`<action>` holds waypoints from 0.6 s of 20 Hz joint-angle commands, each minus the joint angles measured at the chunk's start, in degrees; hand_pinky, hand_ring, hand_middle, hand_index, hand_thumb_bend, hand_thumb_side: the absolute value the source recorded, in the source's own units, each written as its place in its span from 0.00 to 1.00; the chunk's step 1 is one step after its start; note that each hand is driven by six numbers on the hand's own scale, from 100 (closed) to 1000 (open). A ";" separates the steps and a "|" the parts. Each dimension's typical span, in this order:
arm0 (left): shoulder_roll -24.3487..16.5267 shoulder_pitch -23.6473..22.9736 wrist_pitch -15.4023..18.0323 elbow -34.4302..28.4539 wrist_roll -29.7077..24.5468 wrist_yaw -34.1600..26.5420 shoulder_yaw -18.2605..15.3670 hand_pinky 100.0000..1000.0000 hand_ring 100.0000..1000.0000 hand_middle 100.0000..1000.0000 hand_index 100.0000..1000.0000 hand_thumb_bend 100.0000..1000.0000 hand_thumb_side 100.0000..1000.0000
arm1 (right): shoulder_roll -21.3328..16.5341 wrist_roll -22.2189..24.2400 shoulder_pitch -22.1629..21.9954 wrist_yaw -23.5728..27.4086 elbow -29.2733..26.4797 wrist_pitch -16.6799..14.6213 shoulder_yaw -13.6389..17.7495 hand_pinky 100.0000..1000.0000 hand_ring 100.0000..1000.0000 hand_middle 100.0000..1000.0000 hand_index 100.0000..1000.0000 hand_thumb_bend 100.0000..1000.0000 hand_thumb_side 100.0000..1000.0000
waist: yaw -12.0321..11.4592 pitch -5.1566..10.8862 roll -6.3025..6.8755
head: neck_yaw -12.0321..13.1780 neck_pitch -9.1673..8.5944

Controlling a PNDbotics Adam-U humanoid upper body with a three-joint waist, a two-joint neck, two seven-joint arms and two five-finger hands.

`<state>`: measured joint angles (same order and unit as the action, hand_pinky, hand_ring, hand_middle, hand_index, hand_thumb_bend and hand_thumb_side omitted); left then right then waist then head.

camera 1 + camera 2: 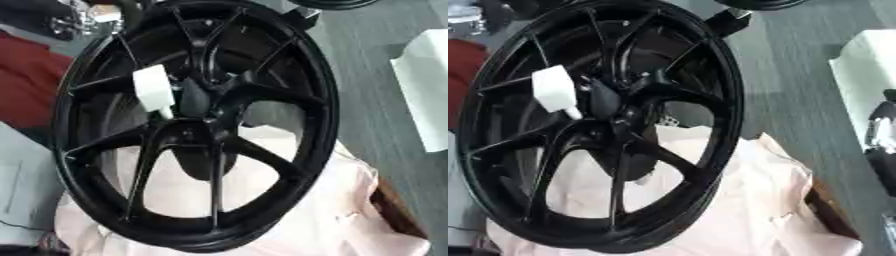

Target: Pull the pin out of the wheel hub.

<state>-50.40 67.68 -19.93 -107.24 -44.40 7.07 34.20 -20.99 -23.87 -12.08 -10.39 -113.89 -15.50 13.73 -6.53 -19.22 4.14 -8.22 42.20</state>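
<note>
Wheel hub [197, 125] upright on cloth [332, 220]; pin [154, 92] at hub centre, left side.

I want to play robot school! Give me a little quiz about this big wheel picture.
1. True or false: the white pin is lying on the floor, away from the wheel hub.
2. What does the wheel hub stand on? A) a pale pink cloth B) a blue box C) green grass
3. Fill in: the wheel hub's colour is ____.

Key: 1 false, the pin sits by the hub's middle, among the spokes. 2 A. 3 black.
</note>
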 commanded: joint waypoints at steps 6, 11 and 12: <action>-1.22 1.04 -4.84 -2.46 -4.05 1.42 1.42 0.86 0.83 0.78 0.89 0.05 0.90 | -0.22 0.14 0.54 0.21 -0.70 0.63 -0.24 0.74 0.77 0.66 0.83 0.00 0.55 | 0.02 0.50 -0.10 | 0.22 -0.08; -0.64 1.27 -6.82 -2.58 -5.94 3.99 2.94 0.89 0.85 0.78 0.89 0.16 0.84 | -0.05 0.42 0.77 0.35 -0.70 0.95 -0.43 0.74 0.77 0.66 0.83 0.00 0.55 | 0.00 0.37 -0.02 | 0.35 0.07; -0.48 1.34 -6.97 -2.46 -6.32 4.57 3.24 0.89 0.86 0.78 0.90 0.17 0.82 | 0.01 0.49 0.80 0.37 -0.70 1.04 -0.46 0.74 0.77 0.66 0.83 0.00 0.55 | 0.01 0.34 -0.01 | 0.38 0.09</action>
<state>-50.37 67.78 -22.98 -109.35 -46.68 10.81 37.59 -20.44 -23.33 -11.44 -10.38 -113.89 -14.70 13.17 -6.47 -19.70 4.27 -8.11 42.22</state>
